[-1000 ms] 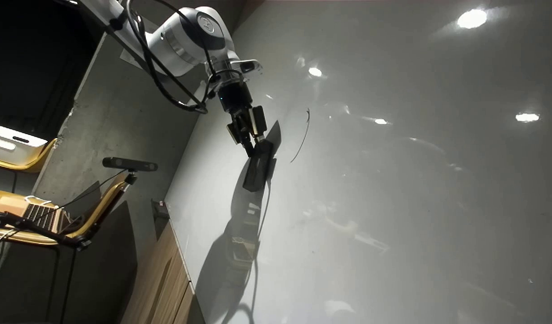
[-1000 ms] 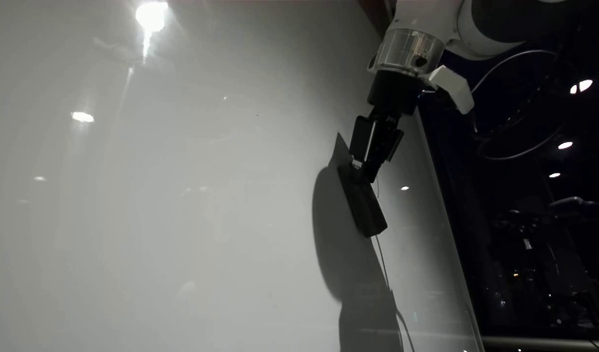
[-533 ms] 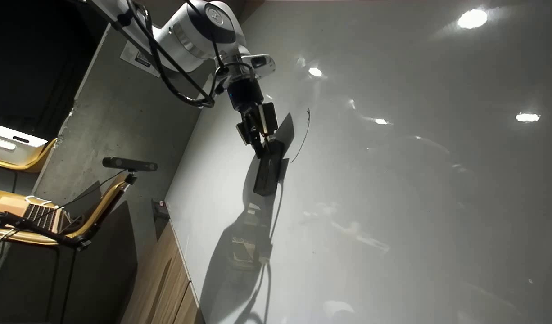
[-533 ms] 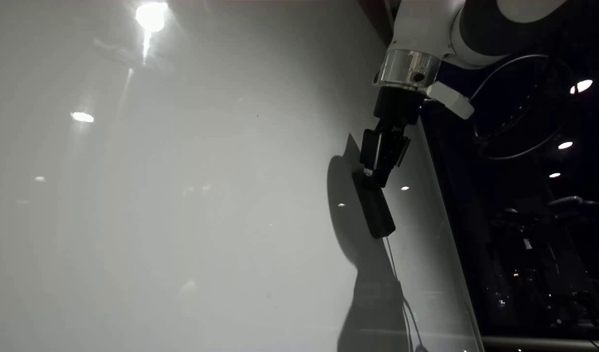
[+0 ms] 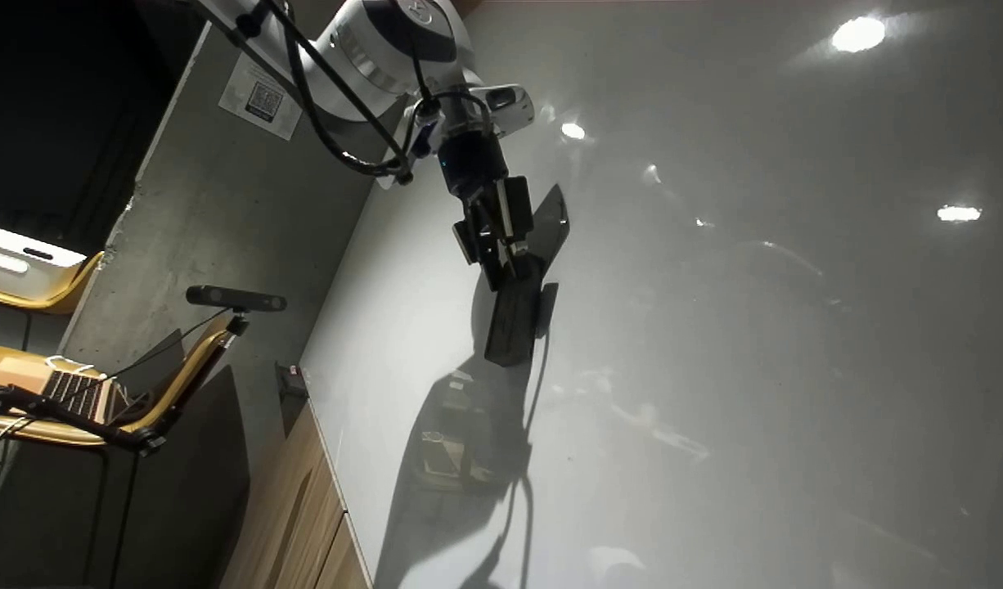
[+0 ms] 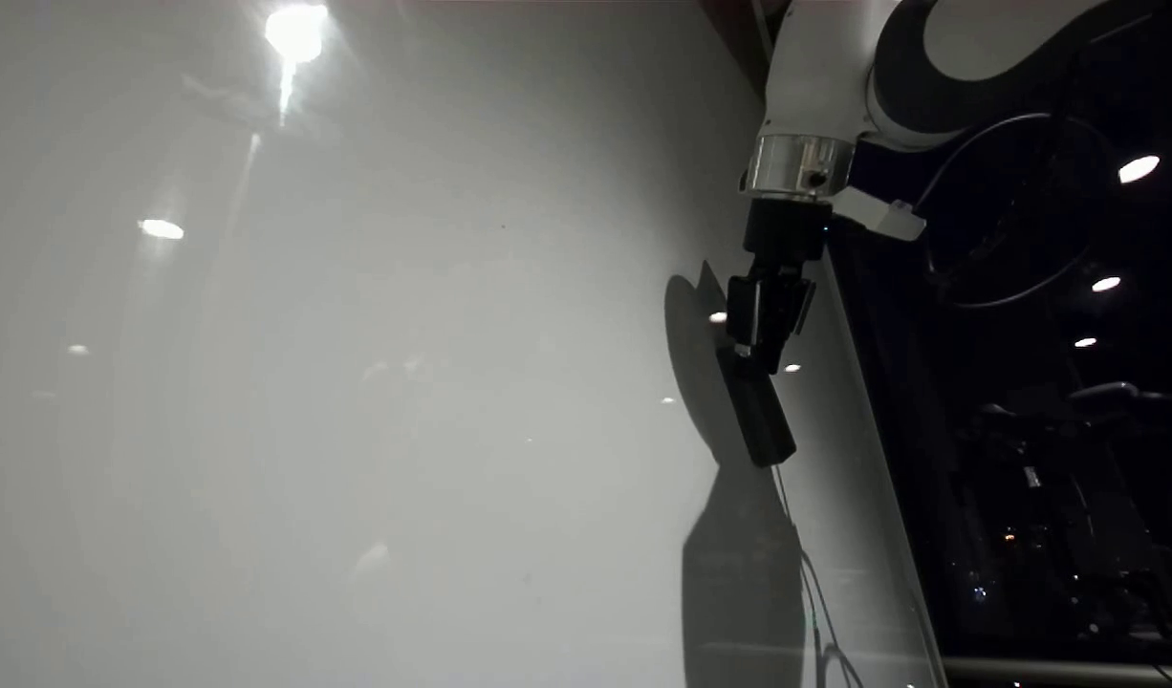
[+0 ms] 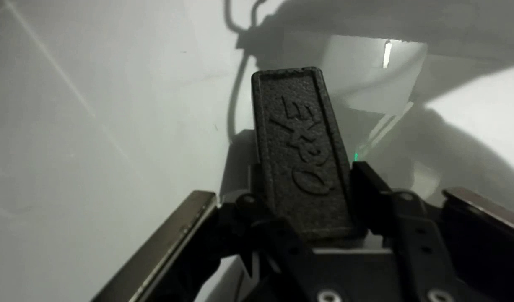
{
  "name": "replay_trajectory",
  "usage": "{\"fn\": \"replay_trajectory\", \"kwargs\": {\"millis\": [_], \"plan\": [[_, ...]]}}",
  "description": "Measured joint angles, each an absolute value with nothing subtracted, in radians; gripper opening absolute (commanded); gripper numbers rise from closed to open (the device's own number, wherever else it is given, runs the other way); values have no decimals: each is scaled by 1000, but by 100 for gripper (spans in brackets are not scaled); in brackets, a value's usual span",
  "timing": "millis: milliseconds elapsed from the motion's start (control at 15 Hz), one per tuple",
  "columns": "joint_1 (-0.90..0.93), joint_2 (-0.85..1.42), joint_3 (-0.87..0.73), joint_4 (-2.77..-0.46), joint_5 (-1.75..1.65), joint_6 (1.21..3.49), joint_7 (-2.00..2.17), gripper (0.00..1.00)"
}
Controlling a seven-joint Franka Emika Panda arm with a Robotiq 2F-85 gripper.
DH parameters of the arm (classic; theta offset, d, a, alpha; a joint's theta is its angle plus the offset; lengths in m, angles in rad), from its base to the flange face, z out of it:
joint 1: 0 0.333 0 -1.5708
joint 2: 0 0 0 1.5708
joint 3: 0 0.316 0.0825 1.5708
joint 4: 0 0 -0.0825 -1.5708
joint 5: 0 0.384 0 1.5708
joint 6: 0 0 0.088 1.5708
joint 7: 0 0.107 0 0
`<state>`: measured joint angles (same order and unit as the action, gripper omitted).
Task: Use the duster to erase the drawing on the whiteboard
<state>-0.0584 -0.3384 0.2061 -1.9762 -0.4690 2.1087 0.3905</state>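
Duster (image 7: 299, 126): nearly black rectangular block, clearly longer than wide, with slightly rounded corners and a grainy, dull face.
Duster's face: a narrow raised rim runs round a sunken panel; flowing script lettering (image 7: 309, 147) follows its length, dark on dark.
Duster's place: middle of the frame in the wrist view, leaning a little from upper middle down to the right; near the centre in an exterior view; the duster (image 6: 760, 416) stands right of centre in an exterior view, its lower end tipped to the right.
Gripper (image 5: 508, 266): pinching the duster at one end, its fingers (image 7: 368, 193) set one to each long side.
Whiteboard (image 5: 714, 352): glossy, pale grey, filling the right of the frame, with a bright light reflection (image 5: 858, 34) in the upper right; whether the duster touches it cannot be told.
Shadow (image 5: 436, 523): on the whiteboard, just beside the duster and down to the bottom edge.
Arm (image 5: 362, 61): white and grey, entering at upper left.
Paper sign (image 5: 263, 98): upper left, on the grey wall (image 5: 248, 213), bearing a square code.
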Motion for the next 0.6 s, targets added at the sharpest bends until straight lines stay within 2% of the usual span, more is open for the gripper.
{"fn": "replay_trajectory", "kwargs": {"millis": [600], "plan": [[-76, -289, 140, -1853, -469, 1974, 348, 29]]}}
